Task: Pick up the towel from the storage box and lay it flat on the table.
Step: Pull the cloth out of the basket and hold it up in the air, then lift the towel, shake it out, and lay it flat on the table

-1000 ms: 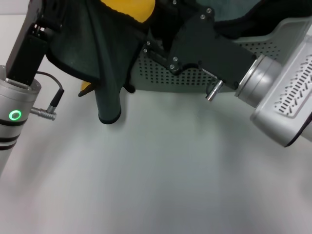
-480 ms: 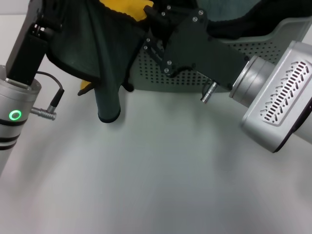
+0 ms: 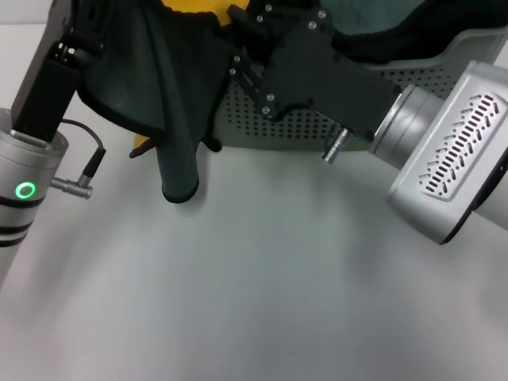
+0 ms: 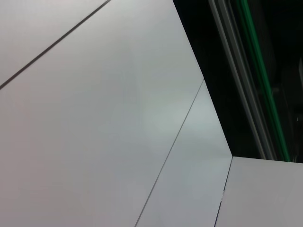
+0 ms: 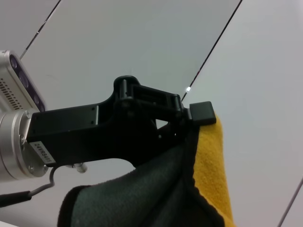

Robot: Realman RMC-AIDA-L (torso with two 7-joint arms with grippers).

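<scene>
While hanging above white flat tabletop (image 3: 262, 286): dark grey-green, yellow-backed towel with black trim (image 3: 171, 87), beside sage-green perforated plastic storage box (image 3: 317, 119). Left gripper (image 5: 201, 114) pinching towel edge. Right gripper (image 3: 246, 36) near towel; fingers partly open, closing.

Soft, fuzzy cloth towel (image 3: 171, 87); perforated matt plastic box (image 3: 302, 123); smooth matt white table (image 3: 238, 286); brushed metal arm (image 3: 444, 167).

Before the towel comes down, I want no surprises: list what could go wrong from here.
The towel hangs bunched from the left gripper, its low fold touching the table; lowering now would likely leave it crumpled. The right gripper reaches close above the storage box and could snag it.
</scene>
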